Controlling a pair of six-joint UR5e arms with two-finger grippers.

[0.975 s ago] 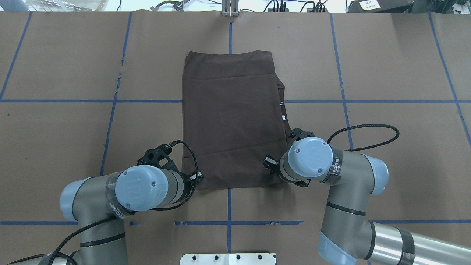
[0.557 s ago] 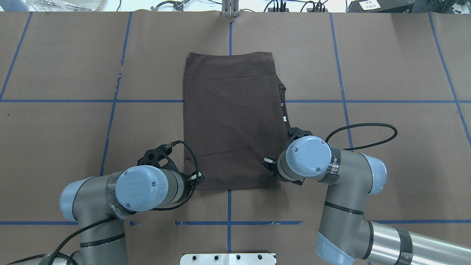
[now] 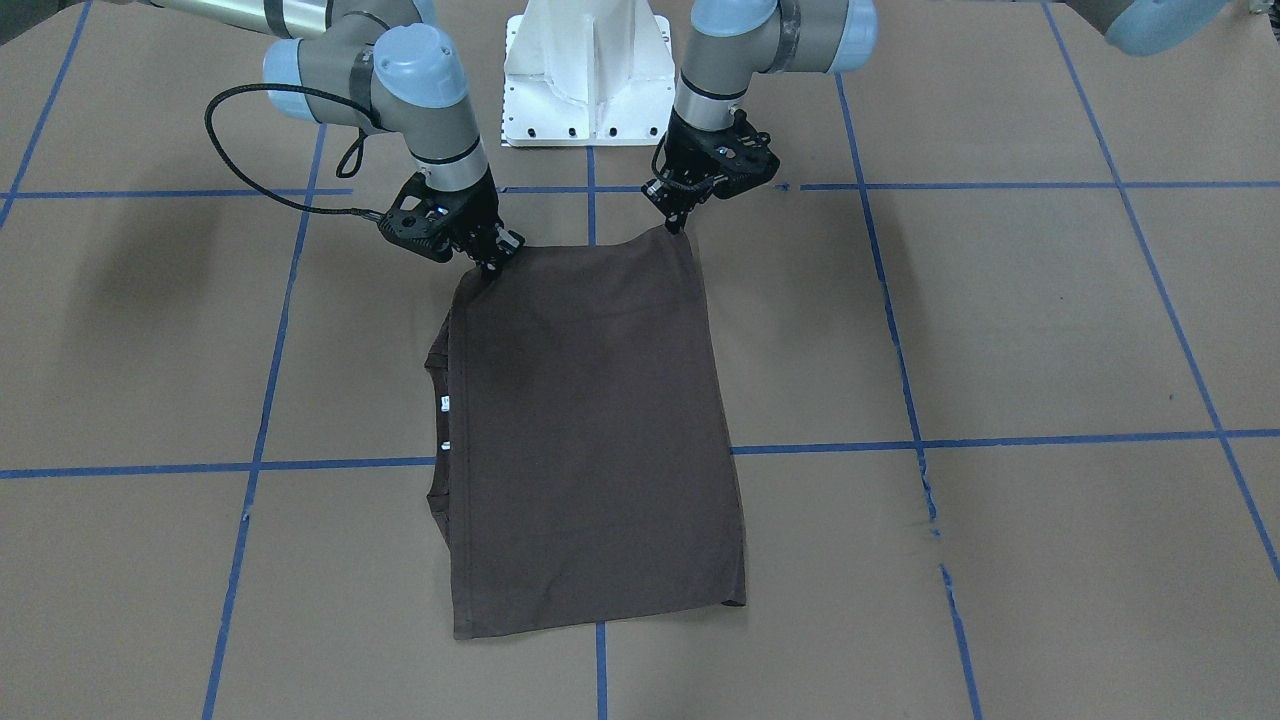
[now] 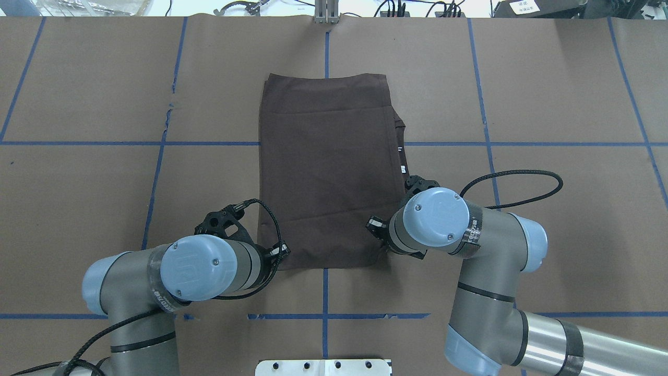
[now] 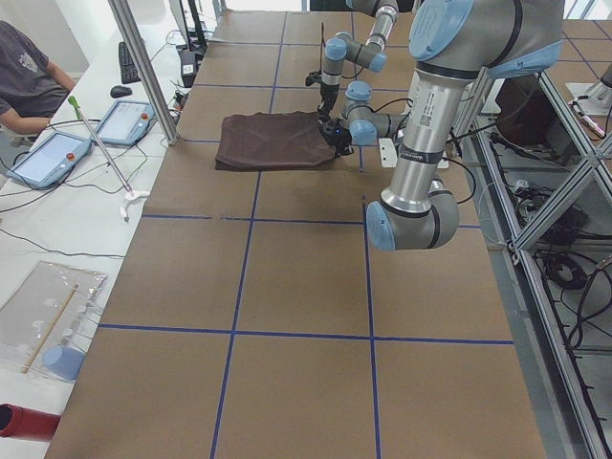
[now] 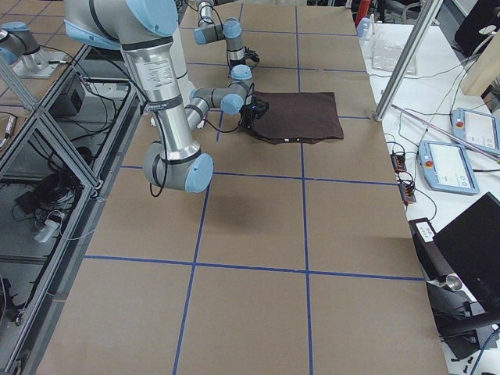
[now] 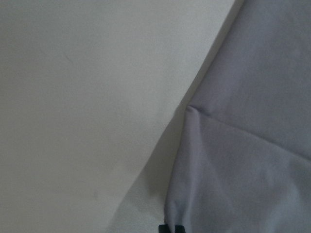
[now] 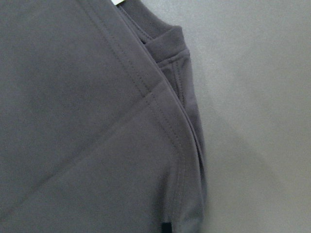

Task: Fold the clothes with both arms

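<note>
The dark brown T-shirt (image 3: 590, 420) lies folded into a long rectangle in the middle of the table (image 4: 548, 94). Its collar (image 3: 437, 360) and white neck labels poke out along one long side. My left gripper (image 3: 678, 222) is shut on the near corner on my left, seen close up in the left wrist view (image 7: 171, 228). My right gripper (image 3: 492, 264) is shut on the near corner on my right, by the collar side, and is seen in the right wrist view (image 8: 166, 227). Both corners are lifted a little. In the overhead view the wrists hide both grippers over the shirt (image 4: 326, 167).
The white pedestal base (image 3: 585, 70) stands at the table's near edge between the arms. Blue tape lines cross the brown paper cover. A black cable (image 4: 522, 183) loops from the right wrist. Tablets (image 5: 43, 158) and a seated person (image 5: 24, 67) are beyond the far edge.
My right gripper has closed on the shirt's near right corner. The left arm has hardly moved.
</note>
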